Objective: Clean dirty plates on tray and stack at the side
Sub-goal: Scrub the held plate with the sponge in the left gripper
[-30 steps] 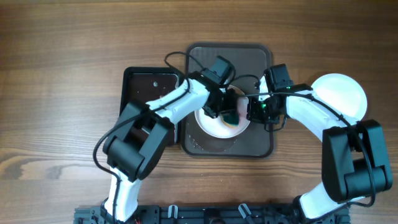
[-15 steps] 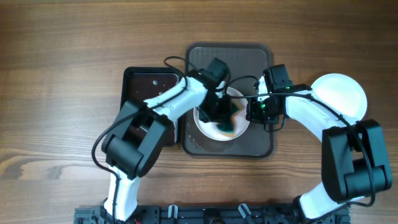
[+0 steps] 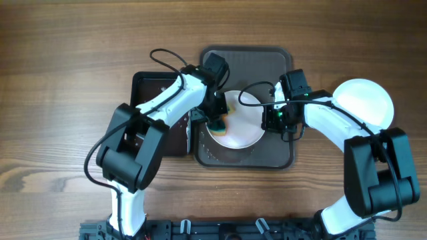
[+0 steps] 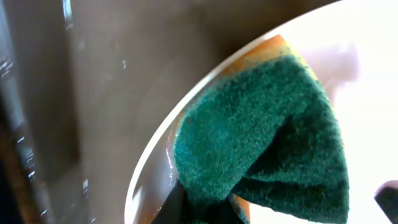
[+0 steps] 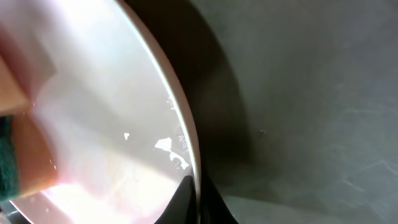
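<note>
Masking left end effector point(image 3: 218, 122): sponge point(image 4: 261, 137) on plate point(image 3: 245, 128)

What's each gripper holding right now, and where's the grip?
Left gripper pinches the green-and-orange sponge by its near edge, sponge resting on the plate. Right gripper clamps that plate's right rim.

R fingers point(image 5: 214, 211), sponge point(image 5: 18, 162) mostly off-frame; plate point(image 5: 93, 93) blurry up close.

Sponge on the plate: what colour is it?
The sponge is dark green with an orange layer, clearest in left wrist view.
</note>
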